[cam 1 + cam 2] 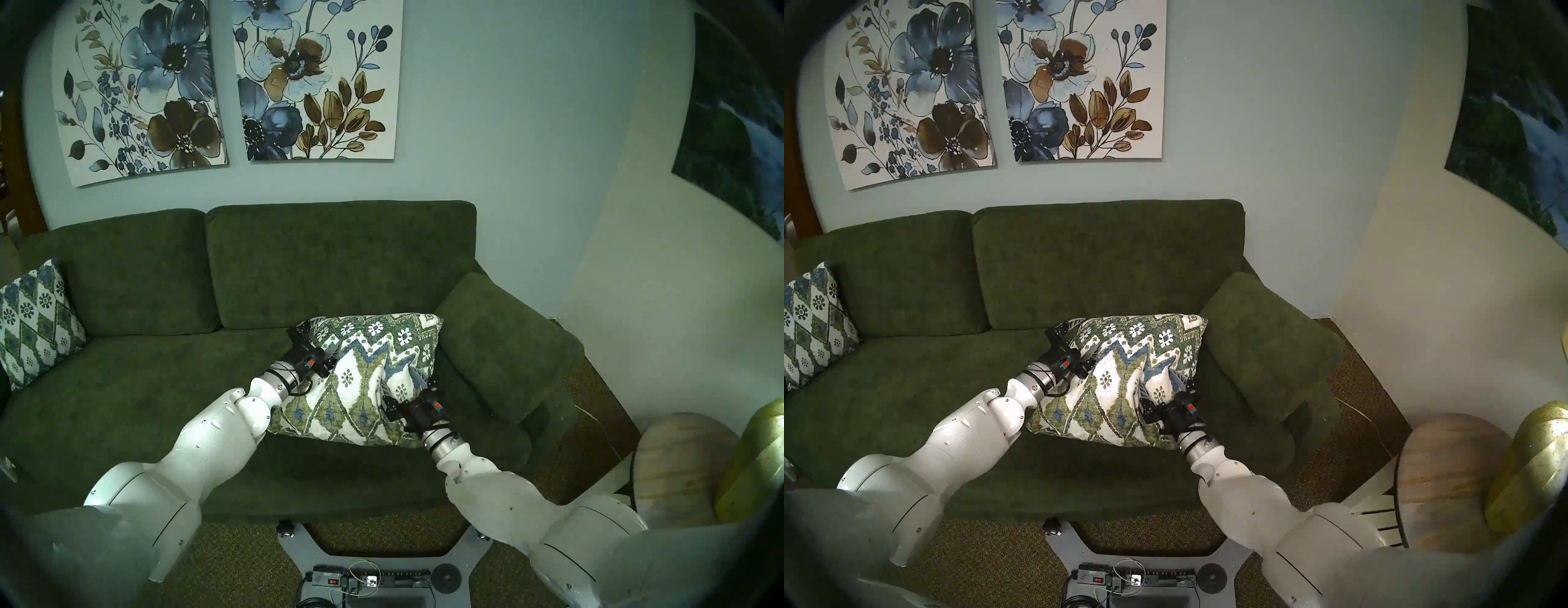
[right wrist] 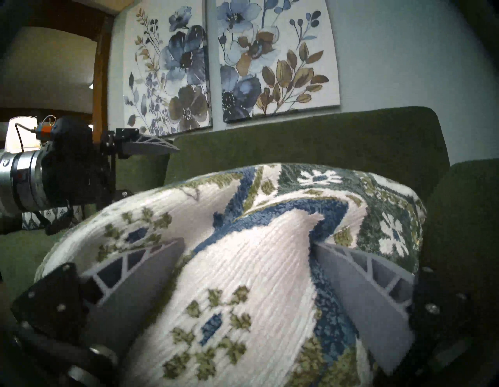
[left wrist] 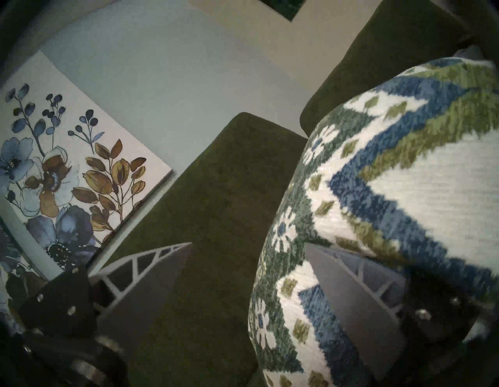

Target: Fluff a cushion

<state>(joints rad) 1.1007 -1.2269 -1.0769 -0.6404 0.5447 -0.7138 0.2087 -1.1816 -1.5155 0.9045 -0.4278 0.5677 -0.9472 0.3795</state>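
Resting on the seat of the dark green sofa (image 1: 140, 403), near its right armrest (image 1: 505, 339), the cushion (image 1: 356, 382) is a plump square of cream woven fabric with olive-green and blue zigzags, diamonds and small flower medallions. Its face is crumpled: a ridge of cloth stands up toward the right edge, with a deep fold behind it. The right gripper (image 2: 247, 259) has its fingers spread wide, one on each side of that bunched ridge, pressing into the fabric. The left gripper (image 3: 248, 256) stands open at the cushion's upper left corner; one finger lies against the patterned cloth, the other is clear of it over the sofa's back. A second patterned cushion (image 1: 34, 322) leans at the far left end, well apart.
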